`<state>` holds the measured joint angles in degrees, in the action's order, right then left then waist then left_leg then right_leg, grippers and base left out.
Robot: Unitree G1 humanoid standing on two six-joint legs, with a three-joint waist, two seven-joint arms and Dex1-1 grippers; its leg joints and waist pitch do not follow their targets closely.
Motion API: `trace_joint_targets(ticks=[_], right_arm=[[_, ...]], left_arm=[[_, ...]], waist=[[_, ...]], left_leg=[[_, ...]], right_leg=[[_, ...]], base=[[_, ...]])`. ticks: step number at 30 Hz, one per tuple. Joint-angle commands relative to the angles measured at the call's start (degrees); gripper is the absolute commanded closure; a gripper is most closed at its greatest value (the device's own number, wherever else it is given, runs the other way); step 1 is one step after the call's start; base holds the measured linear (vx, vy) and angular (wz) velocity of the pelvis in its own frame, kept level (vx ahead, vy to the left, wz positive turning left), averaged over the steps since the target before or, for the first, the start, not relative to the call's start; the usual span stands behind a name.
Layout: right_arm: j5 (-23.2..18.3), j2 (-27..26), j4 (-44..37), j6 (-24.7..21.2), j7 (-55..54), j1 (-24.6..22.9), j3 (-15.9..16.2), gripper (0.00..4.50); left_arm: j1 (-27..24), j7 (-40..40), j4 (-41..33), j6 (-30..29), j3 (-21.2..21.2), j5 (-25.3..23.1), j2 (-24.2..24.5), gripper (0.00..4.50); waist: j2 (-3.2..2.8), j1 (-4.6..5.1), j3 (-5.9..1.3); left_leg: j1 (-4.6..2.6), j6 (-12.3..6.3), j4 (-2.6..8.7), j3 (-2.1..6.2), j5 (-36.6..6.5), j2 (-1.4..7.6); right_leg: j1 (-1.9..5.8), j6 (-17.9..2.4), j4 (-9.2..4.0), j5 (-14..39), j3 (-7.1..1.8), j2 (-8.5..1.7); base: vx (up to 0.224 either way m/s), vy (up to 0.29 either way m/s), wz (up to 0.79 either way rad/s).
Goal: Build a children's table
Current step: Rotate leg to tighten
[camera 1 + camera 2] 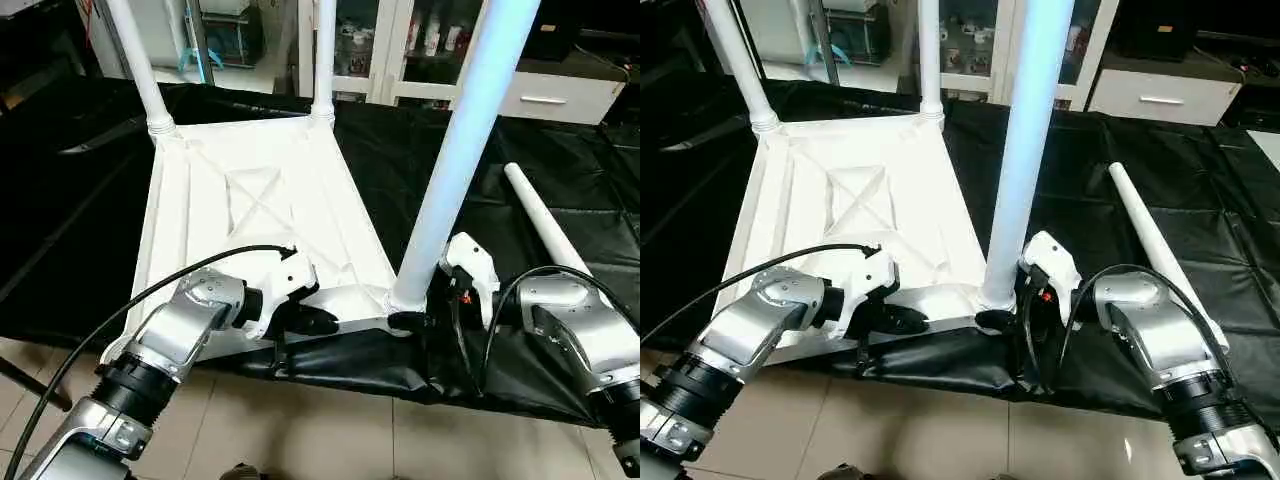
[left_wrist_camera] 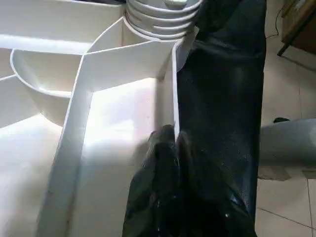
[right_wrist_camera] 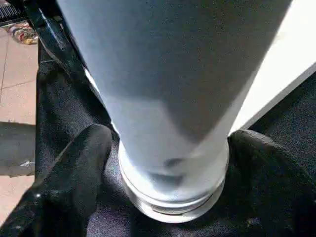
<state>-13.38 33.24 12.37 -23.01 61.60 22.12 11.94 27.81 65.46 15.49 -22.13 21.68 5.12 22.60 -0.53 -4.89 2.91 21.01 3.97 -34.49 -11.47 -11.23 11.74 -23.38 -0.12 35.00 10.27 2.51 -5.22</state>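
A: Nearest the lens, the left gripper [image 1: 318, 322] was seen pressed together on the near rim of the children's table [image 1: 262, 196], the thin wall apparently pinched between its fingers [image 2: 165, 148]. Agreed?

B: Agreed, rim was nipped, nothing else held. The right gripper [image 1: 1002, 318] was spread wide round the base of the near leg [image 1: 462, 150], one finger each side at the collar; contact could not be told

A: Table position?

B: It was laid upside down on the black-covered work table [image 1: 420, 150], near edge at the bench's front lip. Three legs were stood in corner sockets: far-left leg [image 1: 138, 62], far leg [image 1: 324, 55] and the near one. The fourth, a loose leg [image 1: 1160, 255], was left lying on the cover beside the right arm; the near-left corner was hidden behind the left forearm

A: Handling?

B: Judged light, hollow, stiff plastic, smooth and slippery on the tubes. Legs were best taken low by the collar, where the taper is widest; the top was best taken by rim or ribs. Tipping was judged likely if a tall leg was pushed high up

A: Obstructions?

B: The near leg was stood between right gripper and socket area; cables [image 1: 150, 295] were looped over both wrists; cabinets [image 1: 545, 95] were well behind
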Motion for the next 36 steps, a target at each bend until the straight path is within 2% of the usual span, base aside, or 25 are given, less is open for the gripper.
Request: trace_joint_targets(ticks=[1, 11, 24, 28, 29, 30, 31, 32, 33, 34, 36], right_arm=[[0.2, -0.3, 0.2, 0.6, -0.3, 0.8, 0.3, 0.75], [0.4, -0.5, 0.2, 0.9, 0.1, 0.1, -0.2, 1.66], [0.5, -0.8, 0.6, 1.2, 0.2, -0.1, -0.4, 1.78], [1.0, -2.8, 2.8, 2.2, -3.5, 0.0, -1.5, 1.78], [1.9, -5.8, 5.5, 3.3, -9.6, 0.5, -3.0, 1.78], [1.9, -5.8, 5.5, 3.3, -9.6, 0.5, -3.0, 1.78], [3.5, -13.2, 10.0, 4.3, -23.7, 1.1, -6.1, 1.78], [3.9, -16.0, 11.3, 4.4, -28.9, 1.4, -7.2, 1.78], [3.9, -16.0, 11.3, 4.4, -28.9, 1.4, -7.2, 1.78], [4.0, -19.4, 13.0, 4.3, -34.4, 2.1, -8.4, 1.78], [4.4, -22.2, 15.3, 5.1, -38.9, 3.2, -8.9, 1.78]], left_arm=[[0.5, 1.5, -0.6, -0.3, 1.7, -0.3, 0.1, 4.5], [0.7, 1.5, -0.2, 0.0, 1.7, -0.4, -0.2, 4.5], [0.7, 1.6, -0.1, 0.0, 1.8, -0.5, -0.1, 4.5], [0.7, 0.2, 0.4, -0.2, 1.3, -0.5, -0.8, 4.5], [1.0, -2.7, 1.7, -0.4, 0.3, -0.8, -2.4, 4.5], [1.0, -2.7, 1.7, -0.4, 0.3, -0.8, -2.4, 4.5], [2.8, -11.1, 5.8, -0.6, -1.5, -2.4, -6.8, 4.5], [3.7, -14.2, 7.4, -0.7, -2.0, -3.1, -8.6, 4.5], [3.7, -14.2, 7.4, -0.7, -2.0, -3.1, -8.6, 4.5], [4.9, -17.7, 9.1, -1.3, -2.4, -3.7, -10.8, 4.5], [6.1, -20.5, 10.7, -1.8, -2.6, -4.3, -12.8, 4.5]], waist=[[0.23, 0.32, -3.75], [0.16, 0.36, -3.81], [0.13, 0.36, -3.86], [0.18, 0.5, -3.74], [0.19, 0.63, -3.75], [0.24, 0.9, -3.55], [0.53, 1.46, -3.5], [0.24, 1.88, -3.35], [0.38, 2.18, -3.42], [0.5, 2.39, -3.45], [0.32, 2.78, -3.36]], left_leg=[[-0.8, -2.07, 4.08, 0.58, -9.8, 1.31], [-0.84, -1.83, 4.07, 0.6, -10.0, 1.31], [-0.84, -2.06, 3.99, 0.6, -9.6, 1.29], [-0.76, -1.83, 4.03, 0.58, -10.2, 1.19], [-0.68, -1.58, 4.01, 0.56, -10.5, 1.19], [-0.8, -0.82, 4.18, 0.59, -12.2, 1.06], [-0.72, -0.01, 4.3, 0.6, -12.8, 1.08], [-0.88, 1.22, 4.42, 0.81, -14.5, 0.88], [-0.77, 1.7, 4.57, 1.03, -15.1, 0.82], [-0.65, 2.12, 4.77, 1.23, -15.4, 0.84], [-0.93, 2.0, 4.72, 1.19, -17.1, 0.75]], right_leg=[[2.7, -13.6, -3.66, 7.9, -1.83, -2.25], [2.73, -13.5, -3.64, 7.8, -1.8, -2.21], [2.77, -13.9, -3.52, 6.9, -1.77, -2.17], [2.71, -13.8, -3.71, 8.3, -1.76, -2.19], [2.61, -13.6, -3.66, 8.8, -1.79, -2.24], [2.51, -13.1, -4.12, 11.6, -1.73, -2.24], [2.37, -12.5, -4.25, 13.2, -1.76, -2.2], [2.16, -11.7, -4.6, 16.7, -1.66, -2.27], [2.46, -11.0, -4.7, 18.5, -1.5, -2.33], [2.68, -9.4, -4.87, 20.1, -1.4, -2.34], [2.25, -8.9, -5.23, 21.5, -1.49, -2.31]], base=[[0.0, 0.0, 0.0], [0.0, 0.0, 0.0], [0.0, 0.0, 0.0], [0.0, 0.0, 0.0], [0.0, 0.0, 0.0], [0.0, 0.0, 0.0], [0.0, 0.0, 0.0], [0.0, 0.0, 0.0], [0.0, 0.0, 0.0], [0.0, 0.0, 0.0], [0.0, 0.0, 0.0]])
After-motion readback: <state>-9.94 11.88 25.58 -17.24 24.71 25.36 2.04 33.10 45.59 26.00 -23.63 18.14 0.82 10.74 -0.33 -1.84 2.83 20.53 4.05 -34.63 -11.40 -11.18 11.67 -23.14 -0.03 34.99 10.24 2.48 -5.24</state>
